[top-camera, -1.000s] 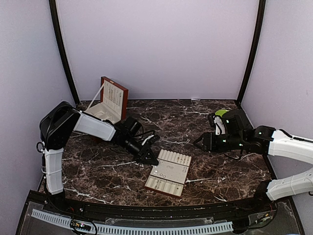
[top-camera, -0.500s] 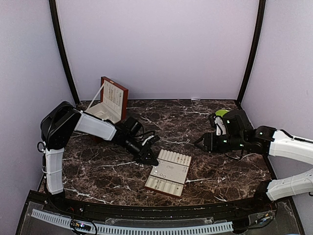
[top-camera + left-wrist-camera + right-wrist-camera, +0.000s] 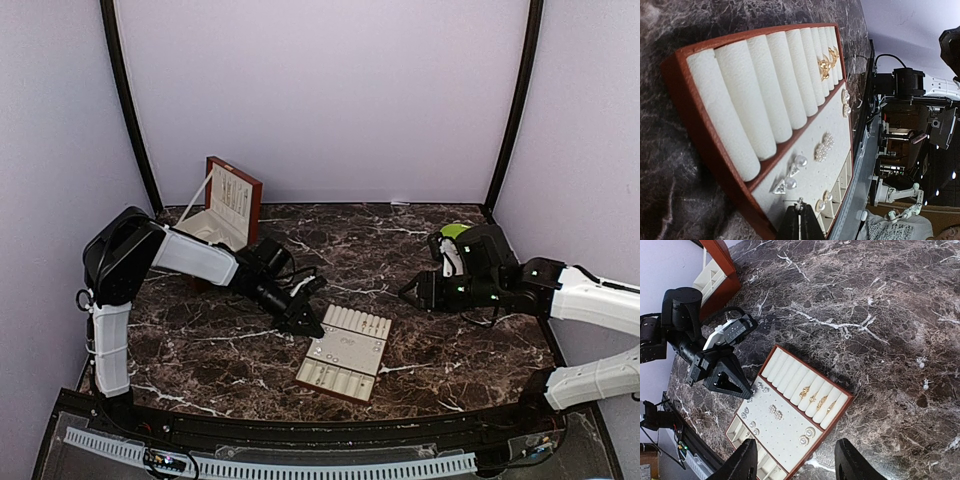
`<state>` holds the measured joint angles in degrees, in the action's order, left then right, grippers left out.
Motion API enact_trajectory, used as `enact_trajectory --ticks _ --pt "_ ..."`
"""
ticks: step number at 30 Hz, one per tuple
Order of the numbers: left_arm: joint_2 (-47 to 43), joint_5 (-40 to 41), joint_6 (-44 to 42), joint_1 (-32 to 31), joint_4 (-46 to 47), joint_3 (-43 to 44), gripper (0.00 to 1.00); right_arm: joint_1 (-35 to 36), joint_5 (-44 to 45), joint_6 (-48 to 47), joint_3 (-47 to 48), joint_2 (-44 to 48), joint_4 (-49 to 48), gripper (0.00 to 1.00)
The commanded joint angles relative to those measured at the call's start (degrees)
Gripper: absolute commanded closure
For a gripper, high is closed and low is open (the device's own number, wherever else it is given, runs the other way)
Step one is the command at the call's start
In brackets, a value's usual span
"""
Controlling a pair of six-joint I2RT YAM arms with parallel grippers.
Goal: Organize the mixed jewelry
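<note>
Jewelry lies in three spots. At the far left corner of the worktop [image 3: 440, 350] a wooden box [image 3: 232, 205] stands open. Right of it, near the middle, the left gripper [image 3: 308, 325] has its fingers pressed together on what looks like a tiny stud [image 3: 800, 201]. It is poised at the left edge of the tray [image 3: 335, 377], where the rolls meet the dotted pad. The tray's long axis runs slantwise from far to near, with rolls at the far end, pad in the middle and small compartments nearest. The pad lies just beyond the fingertips, so seating the stud probably needs only a short push. The left wrist view shows the stud, the pearl pairs already on the pad and the gold pieces [image 3: 825, 64] tucked into the rolls; from above these are mere specks. The right wrist view alone shows two loose pieces [image 3: 925, 386] on bare marble right of the tray, toward the right edge. They lie nearer the right gripper [image 3: 796, 445], which hovers half open and empty.
</note>
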<state>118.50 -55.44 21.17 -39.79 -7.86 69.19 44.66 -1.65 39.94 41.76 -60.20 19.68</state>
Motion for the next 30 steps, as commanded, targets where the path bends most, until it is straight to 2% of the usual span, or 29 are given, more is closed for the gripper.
enact_trajectory --ticks 1,20,30 --pt "-0.97 1.53 -0.34 0.79 -1.53 1.04 0.95 -0.28 0.6 0.3 -0.49 0.85 -0.95 0.47" --pt "-3.02 3.67 -2.71 0.92 -5.51 2.09 0.7 -0.28 0.33 -0.14 0.08 0.19 -1.4 0.46" --pt "-3.35 5.13 -5.0 0.94 -9.83 4.16 0.68 -0.28 0.35 -0.35 0.1 0.31 -1.5 0.46"
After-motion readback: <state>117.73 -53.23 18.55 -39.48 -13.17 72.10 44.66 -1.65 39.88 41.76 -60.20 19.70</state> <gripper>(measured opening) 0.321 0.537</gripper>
